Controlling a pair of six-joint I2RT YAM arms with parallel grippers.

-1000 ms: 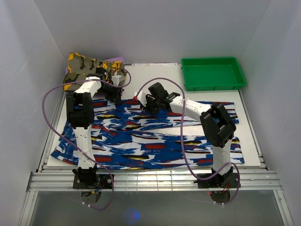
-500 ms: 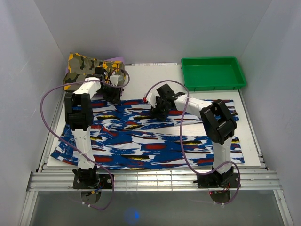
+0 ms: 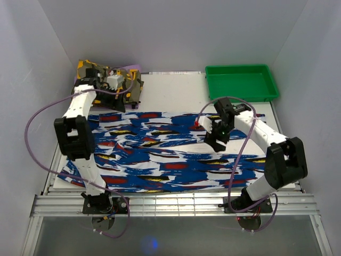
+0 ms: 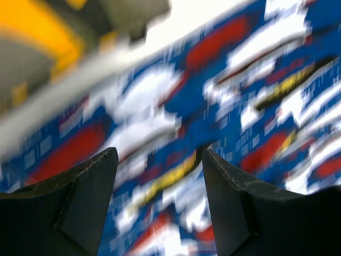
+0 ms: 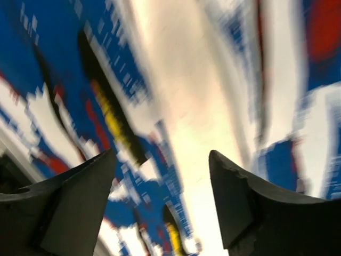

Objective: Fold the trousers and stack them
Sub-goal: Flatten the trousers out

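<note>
The trousers [image 3: 160, 157] lie spread wide across the white table, royal blue with white, red, black and yellow streaks. My left gripper [image 3: 118, 101] hovers over their far left corner, beside the camouflage garment. In the left wrist view its jaws [image 4: 159, 154] stand open above the blurred cloth [image 4: 256, 106] with nothing between them. My right gripper [image 3: 214, 140] hangs above the right half of the trousers. In the right wrist view it [image 5: 161, 154] is open too, with only streaked cloth [image 5: 53, 64] and a strip of bare white table below the gap.
A yellow, olive and black camouflage garment [image 3: 93, 72] is bunched at the far left corner, also blurred at the top left of the left wrist view [image 4: 32, 32]. A green tray [image 3: 242, 68] stands at the far right. Bare white table [image 3: 170, 90] lies beyond the trousers.
Both grippers opened and left the trousers' far edge. The right one swung right and nearer over the cloth; the left one drew back to the left toward the camouflage garment.
</note>
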